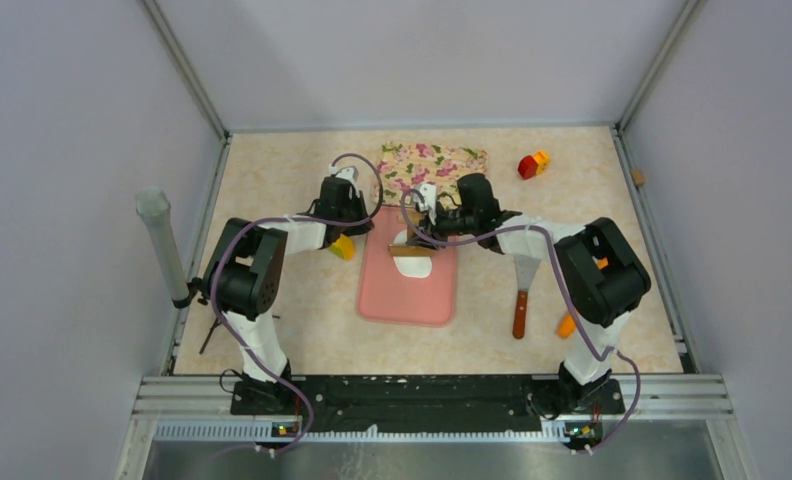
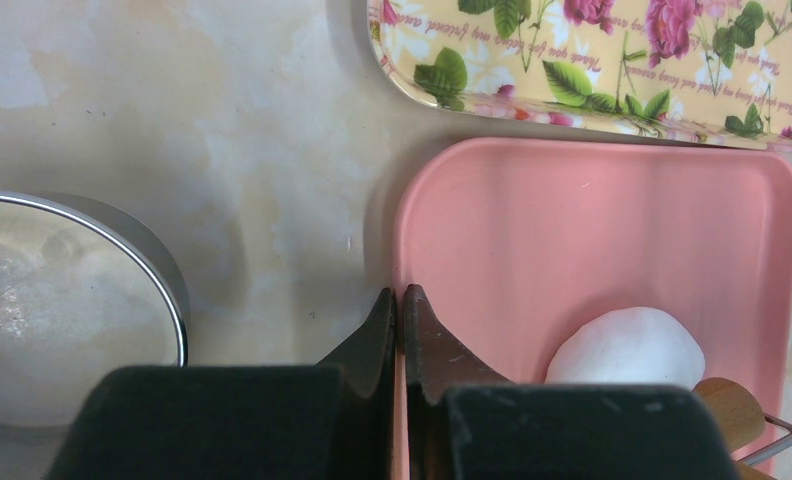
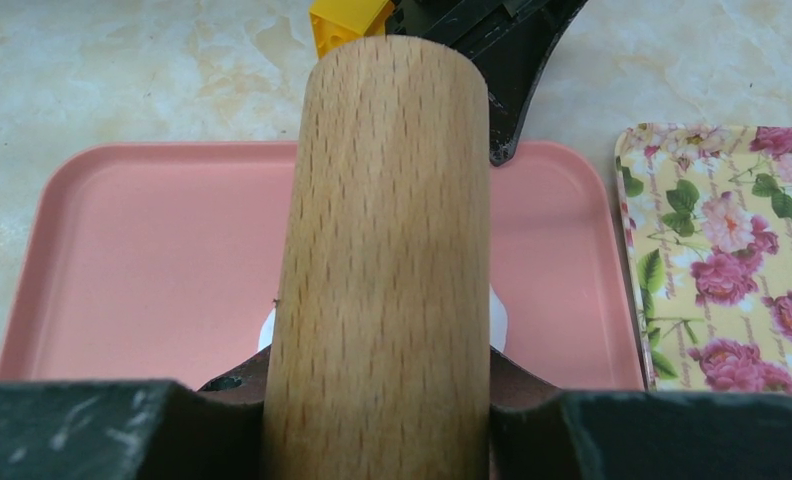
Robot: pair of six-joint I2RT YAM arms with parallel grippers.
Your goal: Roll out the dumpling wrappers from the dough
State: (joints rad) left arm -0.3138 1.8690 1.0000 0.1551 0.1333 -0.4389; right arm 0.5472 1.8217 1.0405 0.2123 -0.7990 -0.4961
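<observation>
Gripping the wooden rolling pin (image 3: 387,200) by its handle, the right gripper (image 3: 382,395) has its jaws partly open, one finger on each side of the wood. The pin lies over the dough (image 2: 627,345), a soft white lump sitting about the middle of the pink mat (image 1: 407,300), and white edges peek out from under the pin on both sides. Just left of it, the left gripper (image 2: 399,310) is fully closed. Its tip is at the mat's left edge, though we cannot tell from the wrist view whether it touches the rim.

Everything rests on a marbled beige table (image 1: 302,300). A spatula (image 1: 521,292) with a wooden handle lies to the right of the mat, apart from it. A metal ring (image 2: 157,265) stands on the table left of the closed gripper. A grey post (image 1: 162,240) rises at the table's left edge. Beyond the mat lies a floral tray (image 1: 432,165), its near edge just beside the mat's far edge. A red and yellow block (image 1: 532,165) sits to the tray's right. Plain lilac walls (image 1: 72,100) close in the left, far and right sides.

We count two grippers, one rolling pin, one lump of dough, one mat, one tray, one spatula, one ring, one post and at least three blocks.
</observation>
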